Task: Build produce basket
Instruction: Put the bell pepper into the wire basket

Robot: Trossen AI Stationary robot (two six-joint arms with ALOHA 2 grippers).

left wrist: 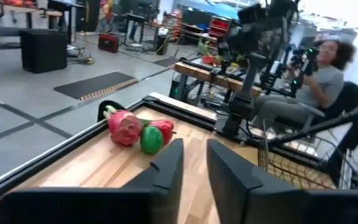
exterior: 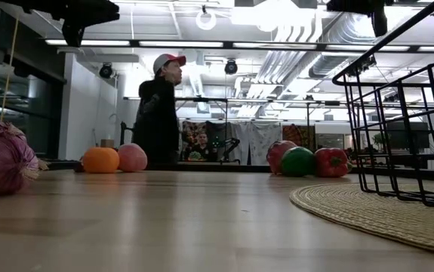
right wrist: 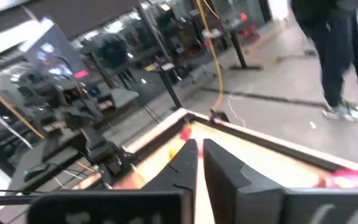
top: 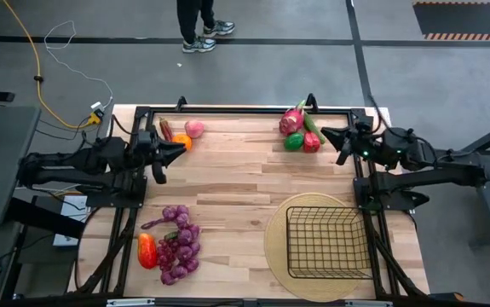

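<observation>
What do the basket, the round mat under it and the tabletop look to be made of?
The basket: black wire, likely coated metal, with open grid sides. The round mat: tan woven fibre, with coiled ridges showing in the low view. The tabletop: pale wood planks with visible seams and a slight sheen.

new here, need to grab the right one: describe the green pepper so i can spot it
Start at the table's far edge, near the right arm. In the small produce cluster there, the green pepper sits between the pink dragon fruit and red pepper; it is the only round, all-green piece.

The black wire basket (top: pixel 328 242) stands empty on a woven mat (top: pixel 277 247), on the near side of my right pincer (top: pixel 341 145). Peppers and dragon fruit (top: pixel 291 120) lie just beside that pincer. Grapes (top: pixel 179 243) lie on the near side of my left pincer (top: pixel 164 156).
</observation>
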